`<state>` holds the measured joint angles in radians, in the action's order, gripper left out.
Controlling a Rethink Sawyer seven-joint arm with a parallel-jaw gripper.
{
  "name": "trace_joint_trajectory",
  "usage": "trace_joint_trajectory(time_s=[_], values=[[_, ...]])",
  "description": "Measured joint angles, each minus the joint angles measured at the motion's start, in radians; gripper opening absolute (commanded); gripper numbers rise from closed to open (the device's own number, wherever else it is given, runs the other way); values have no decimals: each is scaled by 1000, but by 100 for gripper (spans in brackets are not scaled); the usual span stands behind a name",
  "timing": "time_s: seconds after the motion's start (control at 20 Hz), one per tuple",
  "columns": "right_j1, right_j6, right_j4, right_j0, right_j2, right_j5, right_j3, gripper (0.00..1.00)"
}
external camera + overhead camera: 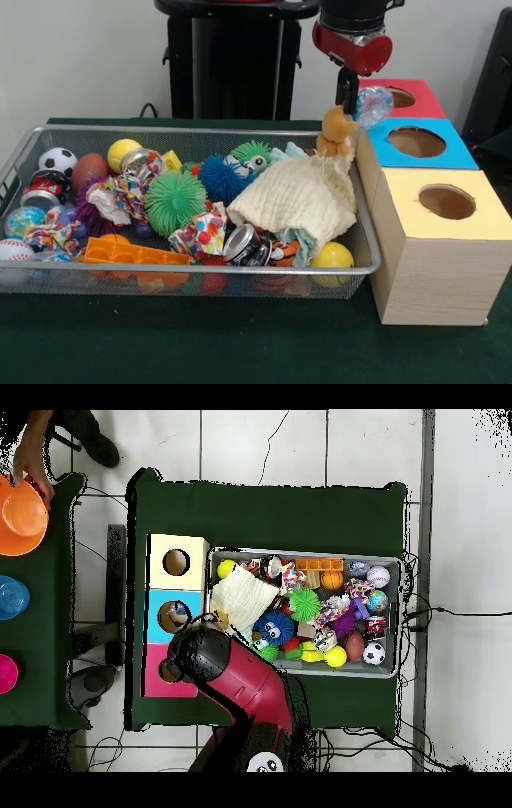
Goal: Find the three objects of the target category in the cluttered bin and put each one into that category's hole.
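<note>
the claw (350, 102) hung over the bin's (200, 133) corner beside the blue box (420, 144), apparently lifting an orange plush toy (338, 128) clear for a hole. a pale cloth (300, 196) trailed below it. the toy's long axis ran roughly vertical. how far the claw stood open could not be told.

Under the black pincer (350, 100) of the red and black arm (352, 36) hangs a tan plush toy (337, 130); beside it glints a clear blue-tinted ball (373, 105). Just right of the pincer sit wooden boxes with a red top (416, 98), a blue top (420, 144) and a yellow top (448, 204). Below it lies a pale yellow waffle cloth (300, 196); further left, a green spiky rubber ball (174, 202), a blue spiky ball (220, 178) and a black-and-white soccer ball (58, 160) in the silver mesh bin (200, 276) on the dark green surface (240, 344).
</note>
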<state>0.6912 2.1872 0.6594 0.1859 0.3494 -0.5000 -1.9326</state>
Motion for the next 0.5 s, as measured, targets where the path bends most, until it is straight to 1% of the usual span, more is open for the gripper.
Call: trace_joint_trajectory(time_s=[0.1,0.5], values=[[-5,13,0,1,7,0,9,0],[-10,15,0,-9,8,0,44,0]])
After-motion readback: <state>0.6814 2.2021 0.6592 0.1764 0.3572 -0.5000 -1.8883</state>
